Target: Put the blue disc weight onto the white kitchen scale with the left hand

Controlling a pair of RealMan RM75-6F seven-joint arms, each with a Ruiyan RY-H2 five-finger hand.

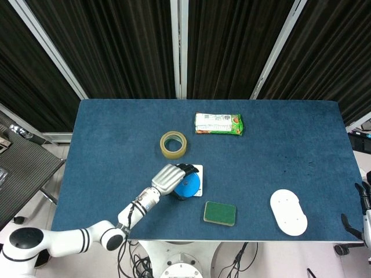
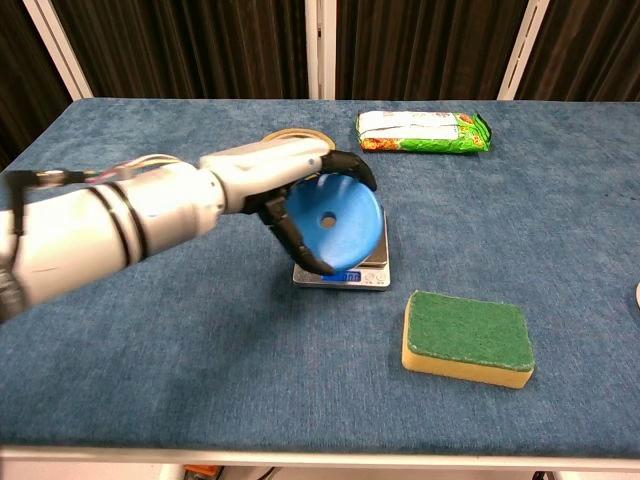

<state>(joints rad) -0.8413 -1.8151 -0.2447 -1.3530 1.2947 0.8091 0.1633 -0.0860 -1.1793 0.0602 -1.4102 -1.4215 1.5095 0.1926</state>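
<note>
Near the centre of the chest view, the left hand (image 2: 290, 185) grips the blue disc (image 2: 335, 225) between thumb and fingers, tilted slightly, held over the white scale (image 2: 345, 272); whether its lower edge touches the scale is unclear; this looks like the placing step; next the disc likely needs levelling, lowering onto the plate, then release; the right hand (image 1: 364, 211) shows only at the head view's right edge, its state unreadable.

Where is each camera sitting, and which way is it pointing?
Head view: high above, looking down on the table; shows the left hand holding the blue disc weight over the white kitchen scale, and the right hand at the edge.
Chest view: low at the near edge, looking across; left hand only.
Both share disc, scale, sponge.
</note>
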